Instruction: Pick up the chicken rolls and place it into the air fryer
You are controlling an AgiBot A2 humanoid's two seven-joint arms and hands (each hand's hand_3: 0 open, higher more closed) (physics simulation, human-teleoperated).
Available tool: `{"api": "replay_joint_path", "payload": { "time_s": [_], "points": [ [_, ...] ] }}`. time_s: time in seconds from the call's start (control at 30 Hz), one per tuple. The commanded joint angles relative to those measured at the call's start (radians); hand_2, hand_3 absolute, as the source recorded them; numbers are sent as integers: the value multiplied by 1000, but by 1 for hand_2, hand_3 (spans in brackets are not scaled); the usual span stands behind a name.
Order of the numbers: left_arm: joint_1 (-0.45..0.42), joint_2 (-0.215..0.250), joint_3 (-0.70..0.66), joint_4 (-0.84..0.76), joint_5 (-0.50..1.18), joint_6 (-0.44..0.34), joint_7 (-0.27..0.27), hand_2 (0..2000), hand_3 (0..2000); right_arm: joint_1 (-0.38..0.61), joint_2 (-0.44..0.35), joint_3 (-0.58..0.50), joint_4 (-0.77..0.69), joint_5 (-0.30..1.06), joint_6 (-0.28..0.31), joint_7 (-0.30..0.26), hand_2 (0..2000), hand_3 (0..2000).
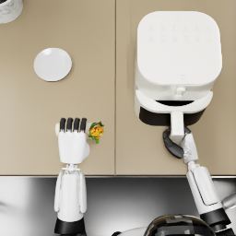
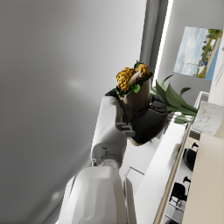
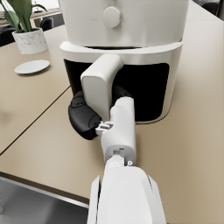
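Observation:
The chicken roll (image 1: 96, 131), golden pieces with green leaves, is held by my left hand (image 1: 72, 136) above the tan table, left of the air fryer. The left wrist view shows the chicken roll (image 2: 131, 78) sticking out past the fingers of the left hand (image 2: 140, 118) that grip it. The white air fryer (image 1: 177, 60) stands at the right with its drawer (image 1: 174, 110) pulled a little way out. My right hand (image 1: 177, 142) grips the drawer's white handle (image 1: 177, 124). In the right wrist view the right hand (image 3: 89, 117) wraps around the handle (image 3: 99, 81).
A white round plate (image 1: 52, 64) lies at the back left of the table. A potted plant in a marble pot (image 3: 29, 40) stands in the far left corner. The table's front edge (image 1: 92, 174) meets a metal surface near my arms.

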State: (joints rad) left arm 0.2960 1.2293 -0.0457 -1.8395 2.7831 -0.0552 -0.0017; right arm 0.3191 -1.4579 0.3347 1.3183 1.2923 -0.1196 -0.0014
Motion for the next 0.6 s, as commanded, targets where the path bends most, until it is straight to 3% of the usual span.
{"api": "replay_joint_path", "payload": {
  "time_s": [0.03, 0.1, 0.33, 0.43, 0.6],
  "points": [
    [38, 5, 33, -14, 0, 0, 0, 2000, 2000, -30, 20, 36, 120, 2, 53, -2, 2000, 2000],
    [45, 11, 63, -16, 0, 1, 0, 2000, 2000, -59, 53, 90, 192, 4, 71, -2, 2000, 2000],
    [151, 65, 166, -30, -1, 0, 0, 2000, 2000, -130, 162, 241, 349, 5, -20, -9, 2000, 2000],
    [209, 103, 201, -41, -1, -1, 0, 2000, 2000, -151, 205, 299, 394, 4, -35, -10, 2000, 2000],
    [308, 209, 259, -42, -1, -2, 0, 2000, 2000, -174, 248, 401, 452, 3, -5, -11, 2000, 2000]
  ]
}}
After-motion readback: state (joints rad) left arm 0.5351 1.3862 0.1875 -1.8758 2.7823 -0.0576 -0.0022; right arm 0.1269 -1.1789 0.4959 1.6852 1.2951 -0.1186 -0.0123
